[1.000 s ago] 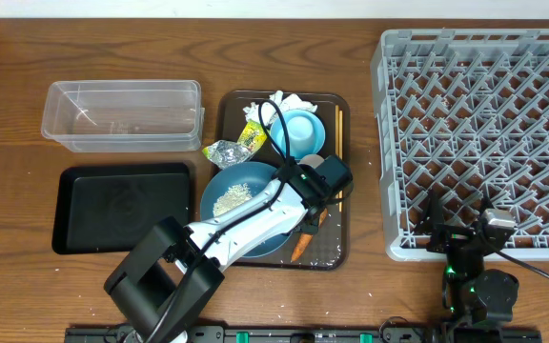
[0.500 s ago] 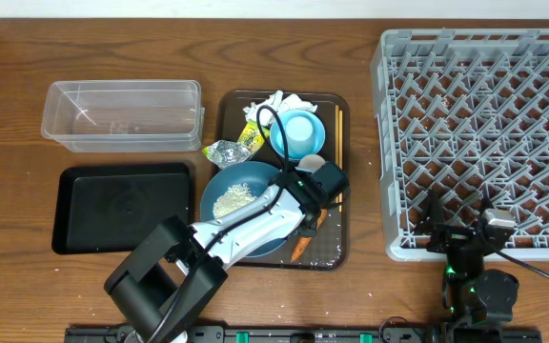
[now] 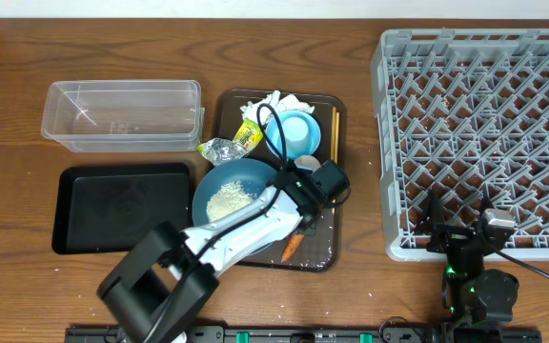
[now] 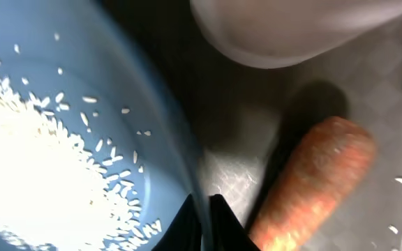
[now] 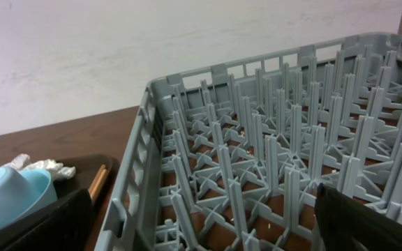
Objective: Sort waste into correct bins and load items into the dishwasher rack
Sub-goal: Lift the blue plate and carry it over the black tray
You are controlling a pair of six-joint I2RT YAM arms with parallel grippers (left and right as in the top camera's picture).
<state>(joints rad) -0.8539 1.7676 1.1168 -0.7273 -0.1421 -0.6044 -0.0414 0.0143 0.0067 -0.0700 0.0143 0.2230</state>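
**Blue bowl pinched at the rim, carrot crowding it**

Left hand point(image 4: 204, 209) is seen clamped tight on the rim of the dark blue bowl point(image 3: 241, 173). The bowl is parked half over the left edge of the brown tray point(image 3: 327, 250), with rice point(image 3: 222, 202) heaped inside. A carrot point(image 3: 292, 248) lies just beside it. From above, the bowl's right side is covered by the arm. Right hand point(image 3: 460, 214) is held wide open at the rack point(image 3: 484, 114), its fingertips showing at the lower left and right in the wrist view.
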